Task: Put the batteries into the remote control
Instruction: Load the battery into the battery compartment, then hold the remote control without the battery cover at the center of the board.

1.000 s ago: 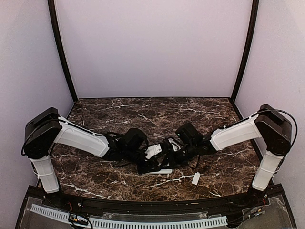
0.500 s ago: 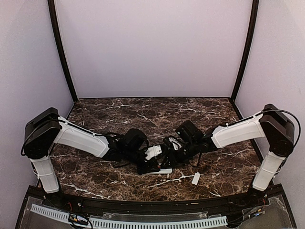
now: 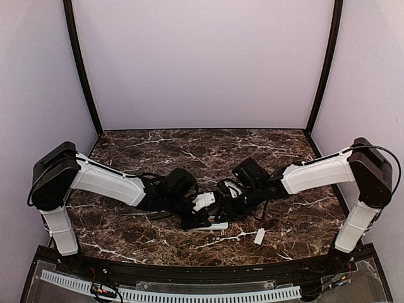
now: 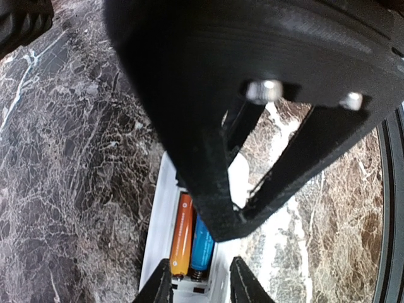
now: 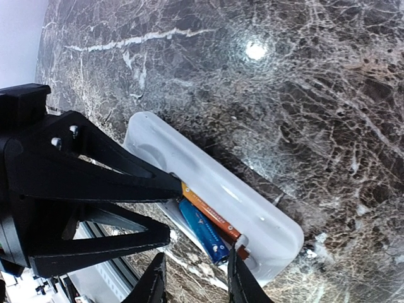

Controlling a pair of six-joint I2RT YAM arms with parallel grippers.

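White remote control (image 5: 214, 189) | batteries (image 4: 183, 237) seated in bay | left fingers (image 4: 158, 290) parted over remote | right fingers (image 5: 153, 284) parted above batteries

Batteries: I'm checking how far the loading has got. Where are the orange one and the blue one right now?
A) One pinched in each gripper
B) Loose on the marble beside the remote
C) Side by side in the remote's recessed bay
C: both wrist views show the batteries lying next to each other inside the open bay of the white remote control, not on the table or in any fingers.
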